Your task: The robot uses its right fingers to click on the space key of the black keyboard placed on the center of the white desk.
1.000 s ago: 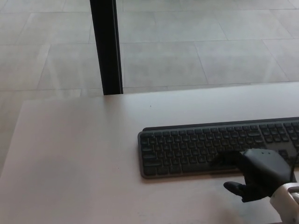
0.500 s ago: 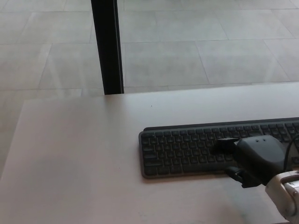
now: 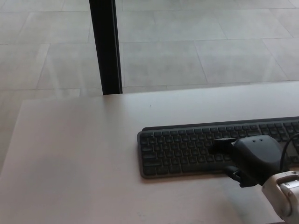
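Observation:
The black keyboard (image 3: 182, 149) lies flat on the white desk (image 3: 84, 154), right of centre, and runs off the picture's right edge. My right hand (image 3: 254, 159) comes in from the lower right and hangs over the keyboard's lower rows. One thick finger (image 3: 223, 144) stretches left over the keys and covers part of the middle rows. The thumb (image 3: 236, 175) sits apart from it, at the keyboard's front edge. The hand holds nothing. I cannot tell whether the finger touches a key. The space key is partly hidden under the hand. My left hand does not show.
A black vertical post (image 3: 105, 46) stands behind the desk's far edge, left of the keyboard. Grey tiled floor (image 3: 196, 46) lies beyond. The desk's left edge (image 3: 14, 140) slants down the picture's left side.
Over the last second my right hand moved a little farther over the keyboard. Since half a second ago it has barely moved.

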Available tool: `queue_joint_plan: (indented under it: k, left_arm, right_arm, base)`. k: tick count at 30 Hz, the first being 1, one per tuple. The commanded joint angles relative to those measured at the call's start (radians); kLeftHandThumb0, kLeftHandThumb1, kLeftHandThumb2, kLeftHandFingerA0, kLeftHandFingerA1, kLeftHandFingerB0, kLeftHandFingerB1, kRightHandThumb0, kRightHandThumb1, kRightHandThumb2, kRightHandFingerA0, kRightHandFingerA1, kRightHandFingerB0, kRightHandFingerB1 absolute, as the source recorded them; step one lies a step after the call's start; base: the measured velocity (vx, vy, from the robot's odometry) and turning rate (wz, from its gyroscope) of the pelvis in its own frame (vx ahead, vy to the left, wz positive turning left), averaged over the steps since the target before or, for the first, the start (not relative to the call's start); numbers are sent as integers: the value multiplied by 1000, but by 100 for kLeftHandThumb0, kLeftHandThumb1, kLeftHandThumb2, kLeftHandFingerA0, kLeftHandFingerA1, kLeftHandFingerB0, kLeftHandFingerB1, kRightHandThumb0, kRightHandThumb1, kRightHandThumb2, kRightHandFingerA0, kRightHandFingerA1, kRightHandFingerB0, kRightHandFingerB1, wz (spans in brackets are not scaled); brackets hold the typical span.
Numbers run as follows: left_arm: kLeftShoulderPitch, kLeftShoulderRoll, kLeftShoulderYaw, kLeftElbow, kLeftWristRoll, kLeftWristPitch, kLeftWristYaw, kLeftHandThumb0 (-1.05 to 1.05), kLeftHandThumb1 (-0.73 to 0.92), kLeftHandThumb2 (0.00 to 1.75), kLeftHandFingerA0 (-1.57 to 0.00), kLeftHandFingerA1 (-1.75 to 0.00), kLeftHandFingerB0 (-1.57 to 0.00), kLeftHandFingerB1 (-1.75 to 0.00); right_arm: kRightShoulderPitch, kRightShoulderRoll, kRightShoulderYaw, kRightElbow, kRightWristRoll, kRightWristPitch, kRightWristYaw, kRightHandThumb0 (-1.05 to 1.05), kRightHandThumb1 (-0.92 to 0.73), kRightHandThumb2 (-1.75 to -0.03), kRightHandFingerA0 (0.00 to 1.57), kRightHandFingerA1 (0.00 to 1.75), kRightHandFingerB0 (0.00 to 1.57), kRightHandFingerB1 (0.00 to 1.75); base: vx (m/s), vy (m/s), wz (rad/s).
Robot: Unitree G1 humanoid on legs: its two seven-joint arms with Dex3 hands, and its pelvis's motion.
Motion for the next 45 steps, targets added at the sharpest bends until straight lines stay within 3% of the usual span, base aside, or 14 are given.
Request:
queue_joint_plan:
  k: [1, 10, 26, 45]
  left_arm:
    - [5, 20, 1, 4, -17, -19, -7, -42, 65, 58, -65, -58, -53, -50]
    - [-12, 13, 5, -19, -26, -11, 0, -42, 64, 58, -66, -60, -54, -52]
    - [-28, 17, 11, -5, -26, -14, 17, -42, 62, 58, -71, -64, -56, -53]
    - [-30, 21, 6, 0, -37, -10, 18, -41, 64, 58, -70, -61, -53, -51]
  right_arm:
    - [7, 4, -10, 13, -26, -27, -21, -33, -63, -64, 77, 158, 67, 49]
    - [-13, 12, -26, 43, -32, -63, -43, -31, -60, -68, 87, 160, 73, 54]
    - [-1, 11, -13, 61, -59, -56, -3, -36, -67, -63, 75, 162, 73, 51]
    - [-29, 33, 3, 152, -87, -28, 18, -40, -61, -64, 83, 159, 77, 59]
  base:
    - [0, 0, 0]
    - [0, 0, 0]
    - [0, 0, 0]
    - [0, 0, 0]
